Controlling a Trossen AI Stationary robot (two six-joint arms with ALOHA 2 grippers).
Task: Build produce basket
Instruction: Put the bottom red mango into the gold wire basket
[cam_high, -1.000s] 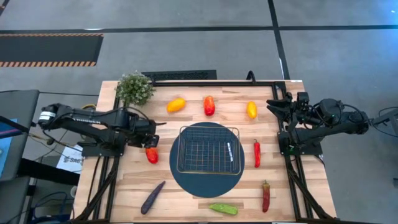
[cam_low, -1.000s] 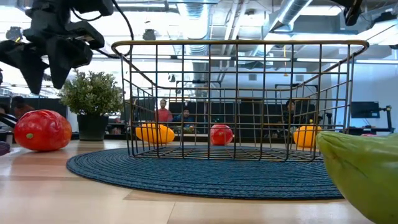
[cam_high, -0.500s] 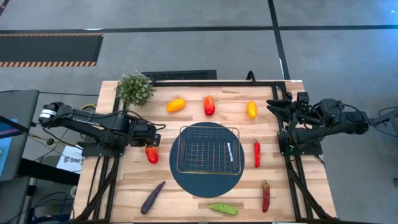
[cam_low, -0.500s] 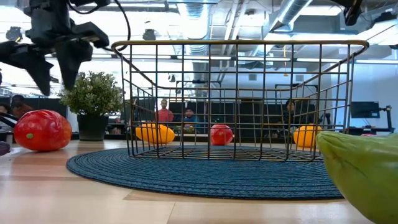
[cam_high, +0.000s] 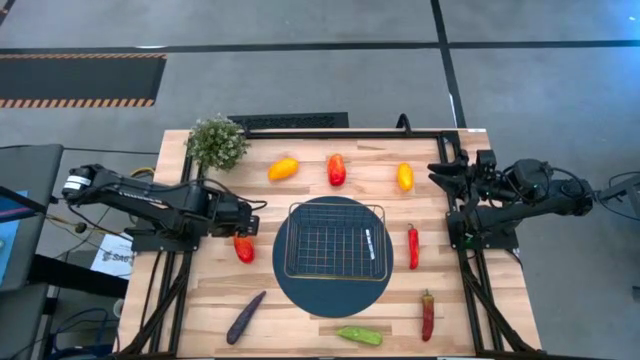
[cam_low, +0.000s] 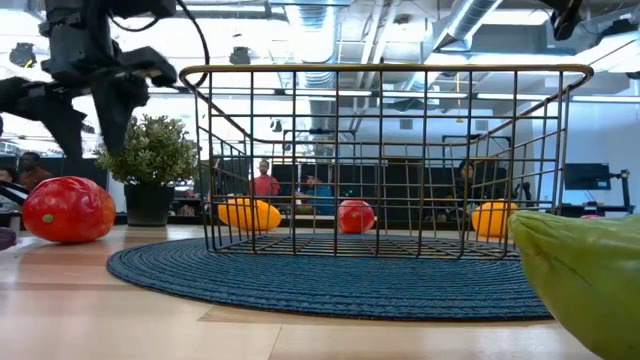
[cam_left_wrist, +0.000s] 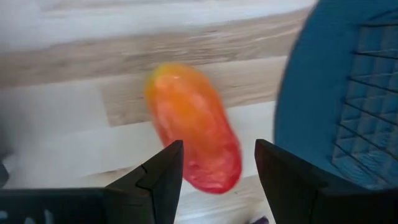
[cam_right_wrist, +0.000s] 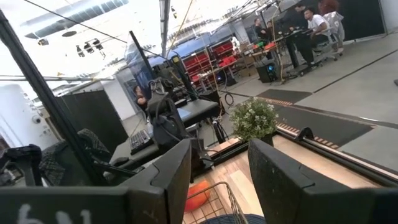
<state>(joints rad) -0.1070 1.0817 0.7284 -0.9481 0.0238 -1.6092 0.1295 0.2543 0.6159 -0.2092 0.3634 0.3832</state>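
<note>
Round dark-blue woven mat (cam_high: 300, 292) at centre of the pale wooden table (cam_high: 300, 325). Small bushy potted plant (cam_high: 216, 141) at a far corner of the table, upright in a dark pot. People (cam_low: 263, 180) seated at desks in the room beyond, ducts overhead.

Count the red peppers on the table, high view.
4: one under the left gripper at, one back centre, two right of the basket at and.

An industrial lab or workshop: exposed ceiling ducts (cam_low: 470, 20), red storage bins (cam_right_wrist: 208, 59), people at workstations (cam_right_wrist: 311, 25) far behind the desk (cam_high: 300, 320).
</note>
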